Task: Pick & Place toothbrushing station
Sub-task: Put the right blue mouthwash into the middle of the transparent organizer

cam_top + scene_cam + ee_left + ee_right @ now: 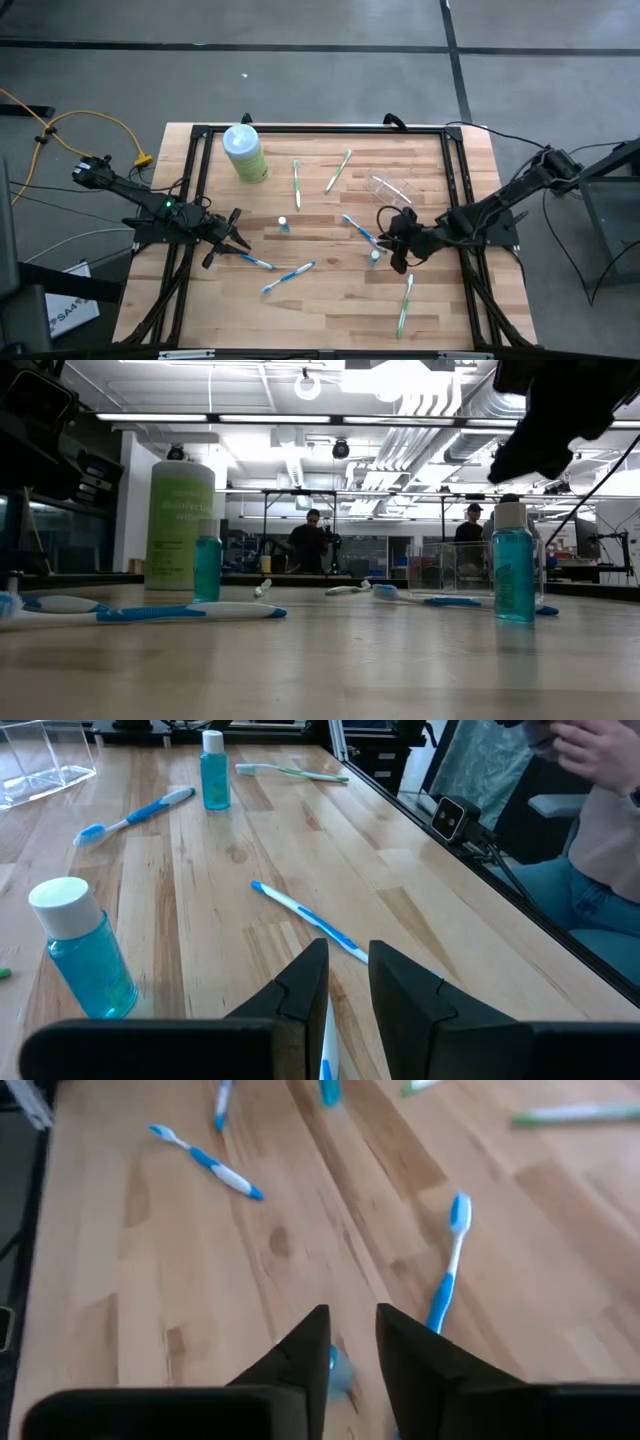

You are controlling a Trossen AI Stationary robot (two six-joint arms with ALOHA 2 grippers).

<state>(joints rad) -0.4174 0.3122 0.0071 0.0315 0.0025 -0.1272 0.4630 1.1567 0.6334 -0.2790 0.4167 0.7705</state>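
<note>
— Toothbrushing station (392, 190): that's the clear holder on the far right part of the table (320, 310), just beyond the right pincer (393, 243).

— Which way does it lie?

— From above, its long axis slants from far-left to near-right. From table height it shows as a low clear box. I can't tell which way its mouth faces.

— And the pincers?

— The right one hangs above the small blue bottle (374, 256) with its fingers a narrow gap apart and nothing in them. The left pincer (235, 240) waits on the left over a blue toothbrush (257, 262). Its gap is narrow too, and I can't tell whether it pinches anything.

— So how should the right one go?

— I'd say rise clear of that bottle first, so it doesn't tip. Then spread the fingers wider and come down across the holder's short side, square to that slant. The plastic looks thin and slick, so it should close gently on one wall or it may skid.
</note>
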